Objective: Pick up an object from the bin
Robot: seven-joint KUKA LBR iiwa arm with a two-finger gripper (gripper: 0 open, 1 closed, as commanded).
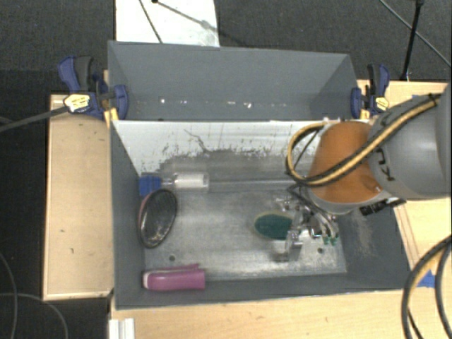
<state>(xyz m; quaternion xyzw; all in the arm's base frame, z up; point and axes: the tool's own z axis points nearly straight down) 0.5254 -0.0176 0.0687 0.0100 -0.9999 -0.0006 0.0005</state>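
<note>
The hand [302,235] hangs just right of the dark green rounded lump [272,225], seemingly mid-approach, though I cannot tell whether it is open or clenched; next it must straddle that lump and close.

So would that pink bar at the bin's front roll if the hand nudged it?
Probably not: the pink bar looks blocky and lies flat, so it would likely slide. It seems stiff, and its smooth skin might be slippery.

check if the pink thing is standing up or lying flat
Lying flat: the pink thing stretches lengthwise on the floor of the bin, by the near left corner.
</note>
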